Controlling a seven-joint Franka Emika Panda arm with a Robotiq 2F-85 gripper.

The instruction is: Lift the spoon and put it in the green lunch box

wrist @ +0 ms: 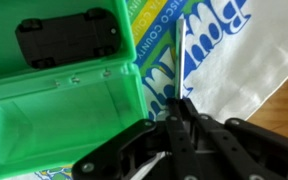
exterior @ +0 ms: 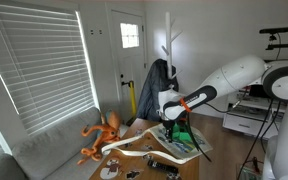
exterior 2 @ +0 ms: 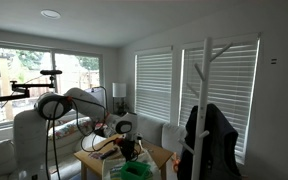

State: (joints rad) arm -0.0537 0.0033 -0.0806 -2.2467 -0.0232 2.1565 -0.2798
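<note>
Room from above is being left over the near half of the green lunch box (wrist: 54, 120); the far half is being taken up by a black toy car (wrist: 66, 38).

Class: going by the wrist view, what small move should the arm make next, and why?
Probably a short sideways shift to bring the tool over the green lunch box and its open cavity. In the wrist view its closed tips sit just outside the box's wall, above the printed sheet. A pale sliver reaching up the picture from them looks like the spoon. Opening here would likely drop it outside.
</note>
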